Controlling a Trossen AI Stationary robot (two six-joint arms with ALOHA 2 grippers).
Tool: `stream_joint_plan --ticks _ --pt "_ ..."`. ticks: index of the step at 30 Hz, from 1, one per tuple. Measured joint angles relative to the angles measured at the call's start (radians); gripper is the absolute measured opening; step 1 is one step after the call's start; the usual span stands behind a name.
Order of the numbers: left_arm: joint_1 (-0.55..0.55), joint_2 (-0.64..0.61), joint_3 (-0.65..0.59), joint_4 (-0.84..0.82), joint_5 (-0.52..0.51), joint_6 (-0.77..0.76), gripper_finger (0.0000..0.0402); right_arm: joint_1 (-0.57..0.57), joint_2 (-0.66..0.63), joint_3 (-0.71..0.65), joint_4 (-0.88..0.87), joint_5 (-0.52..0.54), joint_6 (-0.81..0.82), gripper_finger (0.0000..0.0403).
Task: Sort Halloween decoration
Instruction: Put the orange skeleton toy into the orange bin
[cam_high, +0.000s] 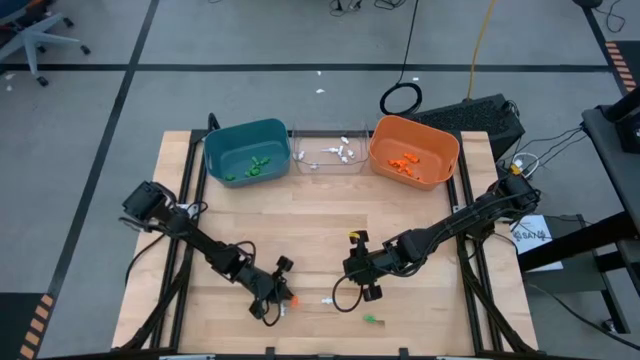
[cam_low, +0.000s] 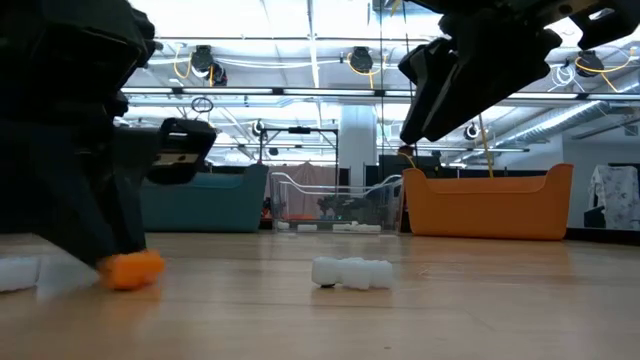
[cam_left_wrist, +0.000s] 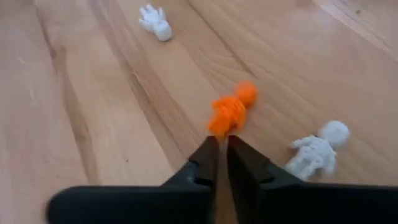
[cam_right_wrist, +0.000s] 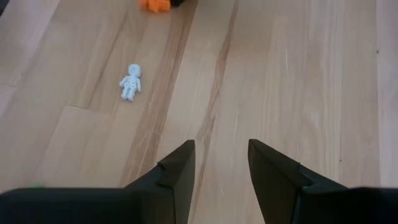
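My left gripper (cam_left_wrist: 222, 144) low at the frame's bottom centre, fingers nearly together just short of the orange skeleton trinket (cam_left_wrist: 231, 111), white skeletons (cam_left_wrist: 316, 151) beside it, my right gripper (cam_right_wrist: 221, 158) hung wide, empty.

Light: bright, even, from ceiling strips seen in the low view | Shadows: soft, faint | Glare: mild on floor | Blur: near objects, left wrist view slightly soft

Orange skeleton (cam_left_wrist: 231, 111) lies flat between two white skeletons (cam_left_wrist: 318, 149) on wood.
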Motion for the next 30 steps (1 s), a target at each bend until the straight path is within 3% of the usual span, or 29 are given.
stream_joint_plan --ticks 3,8,14,17,30 --pt "0.01 0.002 -0.001 0.028 -0.05 0.003 0.0005 0.0 0.0 0.0 0.002 0.003 -0.002 0.0132" --pt "0.021 0.002 -0.001 0.047 -0.118 -0.002 0.0004 -0.001 0.0 0.0 0.002 0.004 -0.004 0.0132" --pt "0.019 0.002 -0.001 0.074 -0.089 -0.015 0.0005 -0.001 0.0 0.0 -0.002 0.004 -0.013 0.0132" --pt "0.018 0.0 -0.001 0.101 -0.064 -0.101 0.0011 -0.001 0.0 0.0 -0.001 0.004 -0.015 0.0132" --pt "-0.11 -0.075 0.002 0.004 -0.028 -0.135 0.0112 -0.002 0.0 0.0 0.0 0.004 -0.015 0.0132"
